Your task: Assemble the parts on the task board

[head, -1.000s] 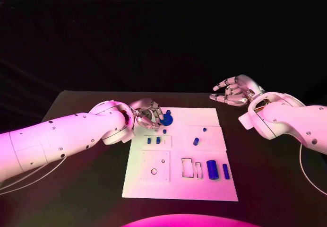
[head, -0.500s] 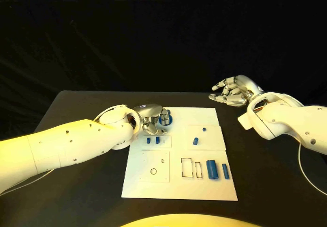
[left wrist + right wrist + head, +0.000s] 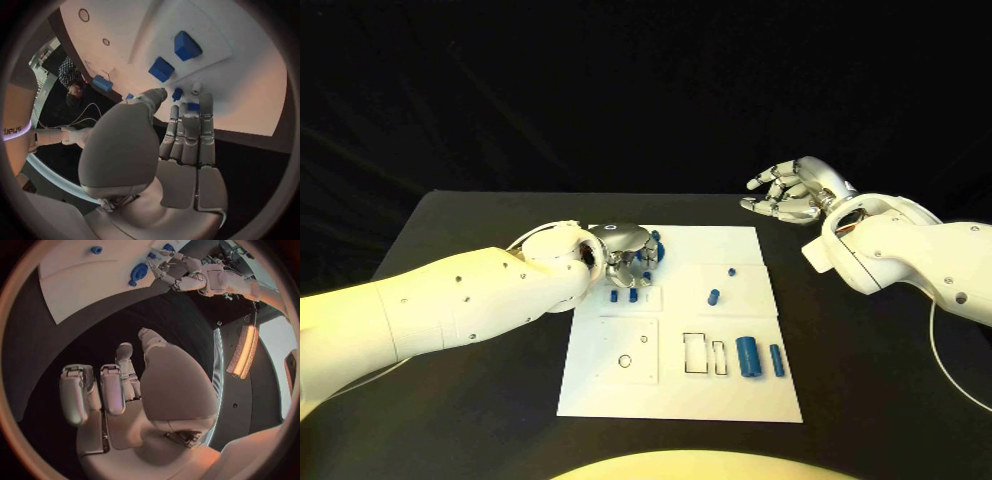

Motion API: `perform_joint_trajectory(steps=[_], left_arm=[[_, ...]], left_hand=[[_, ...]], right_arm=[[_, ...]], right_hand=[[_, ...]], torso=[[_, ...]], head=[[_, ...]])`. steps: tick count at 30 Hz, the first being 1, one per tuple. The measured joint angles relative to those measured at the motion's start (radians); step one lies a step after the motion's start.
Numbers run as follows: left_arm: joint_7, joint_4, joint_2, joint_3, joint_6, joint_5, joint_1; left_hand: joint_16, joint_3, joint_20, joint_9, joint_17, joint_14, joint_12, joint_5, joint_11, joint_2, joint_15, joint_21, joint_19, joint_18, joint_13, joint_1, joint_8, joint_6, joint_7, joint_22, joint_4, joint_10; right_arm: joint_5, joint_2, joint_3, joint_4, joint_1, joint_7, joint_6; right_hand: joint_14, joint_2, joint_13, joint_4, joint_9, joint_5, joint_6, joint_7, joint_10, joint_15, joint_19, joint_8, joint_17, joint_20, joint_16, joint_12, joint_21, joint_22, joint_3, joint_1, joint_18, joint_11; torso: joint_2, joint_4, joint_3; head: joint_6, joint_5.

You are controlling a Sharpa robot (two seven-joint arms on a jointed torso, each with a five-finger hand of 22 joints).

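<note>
On the near part of the white board (image 3: 678, 395), two blue cylinders (image 3: 749, 357) are seen lying side by side, just beside two narrow rectangular slots (image 3: 695, 355). A square recess with a small round hole (image 3: 626, 361) is placed beside the slots. Nearer the middle of the board, two short blue blocks (image 3: 623, 296) stand in a shallow pocket, and a small blue peg (image 3: 714, 297) lies apart from them.

At the far left corner of the board, the left hand (image 3: 629, 250) is held low over a round blue part (image 3: 651, 252). Its fingers (image 3: 190, 132) are stretched together, tips down at the board; whether anything is pinched cannot be told. The right hand (image 3: 793, 193) is kept beyond the far right corner of the board, above the black tabletop (image 3: 473, 230), half curled and holding nothing.

The step is probably the grasping of the small blue peg by the thumb. It should be pinched gently, so the smooth plastic does not slide on the flat matte board.
</note>
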Motion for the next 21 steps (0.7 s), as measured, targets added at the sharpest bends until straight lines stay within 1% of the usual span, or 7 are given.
perform_joint_trajectory(steps=[2, 5, 8, 10, 14, 19, 21], left_arm=[[-0.003, -0.007, 0.004, 0.0, 0.008, -0.005, 0.0], [-0.007, -0.017, 0.012, 0.0, 0.017, -0.01, 0.0], [-0.01, -0.025, 0.018, 0.0, 0.025, -0.013, 0.0], [-0.012, -0.029, 0.021, 0.0, 0.028, -0.015, 0.0], [-0.013, -0.038, 0.025, 0.0, 0.033, -0.017, 0.0], [-0.012, -0.044, 0.029, 0.001, 0.034, -0.017, 0.0], [-0.011, -0.045, 0.029, 0.001, 0.035, -0.017, 0.0]], left_hand=[[0.002, 0.006, 0.0, -0.006, -0.002, 0.0, -0.001, 0.0, 0.0, 0.001, 0.0, 0.0, 0.0, 0.0, -0.006, 0.0, -0.002, 0.002, 0.0, 0.002, 0.0, 0.001], [0.016, 0.03, 0.0, -0.016, 0.001, 0.009, -0.009, 0.0, -0.004, 0.006, -0.002, 0.012, 0.0, 0.0, -0.019, 0.019, -0.017, 0.02, 0.001, 0.01, -0.008, 0.021], [0.021, 0.051, 0.0, -0.024, -0.001, 0.009, -0.019, 0.0, -0.002, 0.01, -0.002, 0.019, 0.0, 0.0, -0.031, 0.023, -0.027, 0.031, 0.002, 0.017, -0.015, 0.027], [0.021, 0.064, 0.0, -0.029, -0.009, 0.009, -0.029, 0.0, -0.003, 0.007, -0.002, 0.027, 0.0, 0.0, -0.039, 0.028, -0.033, 0.032, 0.004, 0.022, -0.022, 0.032], [0.028, 0.078, 0.0, -0.035, -0.012, 0.009, -0.036, 0.0, -0.006, 0.011, -0.002, 0.037, 0.0, 0.0, -0.048, 0.032, -0.04, 0.044, 0.005, 0.033, -0.029, 0.037], [0.034, 0.087, -0.001, -0.038, -0.011, 0.01, -0.036, 0.0, -0.002, 0.011, -0.002, 0.045, 0.001, 0.0, -0.056, 0.032, -0.041, 0.049, 0.008, 0.044, -0.031, 0.048], [0.042, 0.092, -0.008, -0.041, -0.005, 0.017, -0.041, 0.0, -0.008, 0.01, -0.005, 0.059, 0.008, 0.0, -0.06, 0.032, -0.047, 0.055, 0.002, 0.057, -0.037, 0.057]], right_arm=[[0.0, 0.0, 0.0, 0.0, 0.0, 0.0, 0.0], [0.0, 0.0, 0.0, 0.001, 0.0, 0.001, 0.0], [0.0, 0.001, 0.0, 0.001, 0.0, 0.001, 0.0], [0.0, 0.001, 0.0, 0.001, 0.0, 0.002, -0.001], [0.0, 0.001, 0.0, 0.002, 0.0, 0.002, -0.001], [0.0, 0.001, 0.0, 0.002, 0.0, 0.002, -0.001], [0.0, 0.001, 0.0, 0.002, 0.0, 0.002, -0.001]], right_hand=[[0.0, 0.0, -0.005, 0.0, 0.0, 0.0, 0.0, 0.0, -0.003, 0.0, 0.0, 0.004, 0.0, 0.0, 0.0, -0.005, 0.0, 0.0, 0.0, 0.0, 0.0, -0.003], [0.0, 0.0, -0.005, 0.0, 0.0, 0.0, 0.0, 0.0, -0.003, 0.0, 0.0, 0.004, 0.001, 0.0, 0.0, -0.006, 0.0, 0.0, 0.0, 0.0, 0.0, -0.003], [0.0, 0.0, -0.005, 0.0, 0.0, 0.0, 0.0, 0.0, -0.004, 0.0, 0.0, 0.004, 0.001, 0.0, 0.0, -0.006, 0.0, 0.0, 0.0, 0.0, 0.0, -0.004], [0.0, 0.0, -0.007, 0.0, 0.0, 0.0, 0.0, 0.0, -0.004, 0.0, 0.0, 0.004, 0.001, 0.0, 0.0, -0.006, 0.0, 0.0, 0.0, 0.0, 0.0, -0.004], [0.0, 0.0, -0.01, 0.0, 0.0, 0.0, -0.002, -0.002, -0.008, 0.0, 0.0, 0.004, 0.001, 0.0, 0.0, -0.006, 0.0, 0.0, 0.0, 0.0, 0.0, -0.001], [0.0, 0.0, -0.01, 0.0, 0.0, 0.0, -0.002, -0.002, -0.008, 0.0, 0.0, 0.004, 0.001, 0.0, 0.0, -0.006, 0.0, 0.0, 0.0, 0.0, 0.0, -0.001], [0.0, 0.0, -0.011, 0.0, 0.0, 0.0, -0.002, -0.002, -0.008, 0.0, 0.0, 0.004, 0.001, 0.0, -0.004, -0.01, 0.0, 0.0, 0.0, 0.0, 0.0, -0.001]], torso=[[0.0, 0.0003, 0.0001], [0.0, 0.0006, 0.0], [0.0, 0.0005, -0.0001], [0.0, 0.0004, -0.0001], [0.0, 0.0001, -0.0003], [0.0, 0.0002, -0.0002], [0.0, 0.0006, -0.0002]], head=[[-0.001, 0.0], [-0.001, 0.0], [-0.001, -0.001], [-0.001, -0.001], [-0.003, -0.002], [-0.004, -0.004], [-0.005, -0.004]])
